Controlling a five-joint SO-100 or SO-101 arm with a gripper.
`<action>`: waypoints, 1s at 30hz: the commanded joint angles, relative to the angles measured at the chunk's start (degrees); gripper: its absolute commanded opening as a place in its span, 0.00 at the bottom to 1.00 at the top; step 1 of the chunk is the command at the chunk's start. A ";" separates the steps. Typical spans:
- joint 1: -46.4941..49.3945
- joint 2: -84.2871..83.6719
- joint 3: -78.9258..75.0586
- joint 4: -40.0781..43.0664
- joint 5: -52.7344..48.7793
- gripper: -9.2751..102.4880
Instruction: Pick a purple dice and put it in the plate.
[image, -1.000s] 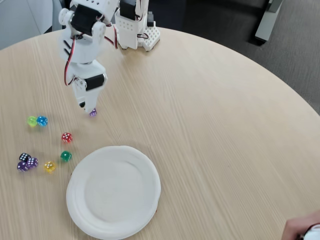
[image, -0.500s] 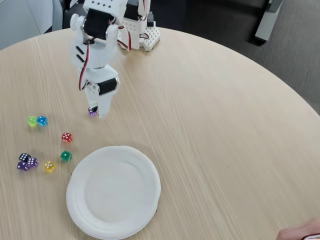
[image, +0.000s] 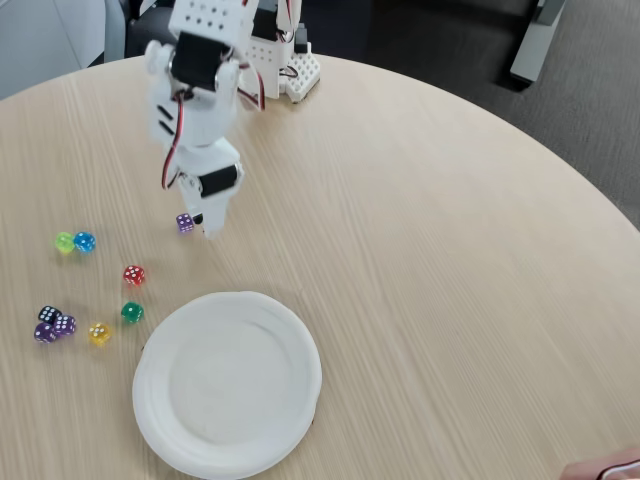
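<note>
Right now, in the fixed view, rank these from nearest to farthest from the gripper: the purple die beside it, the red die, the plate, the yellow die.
1. Purple die, just left of the gripper.
2. Red die, below and left.
3. Plate, its rim below the gripper.
4. Yellow die, far lower left, near the dark and purple dice.

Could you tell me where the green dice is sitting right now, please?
In the fixed view the green dice lies on the table's left side, just left of the plate, below the red dice and right of the yellow dice.
</note>
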 joint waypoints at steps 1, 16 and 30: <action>0.00 -0.44 -0.97 0.18 1.05 0.17; 1.05 -0.62 -1.05 -0.79 4.13 0.17; 1.14 -0.70 -1.05 0.00 10.11 0.20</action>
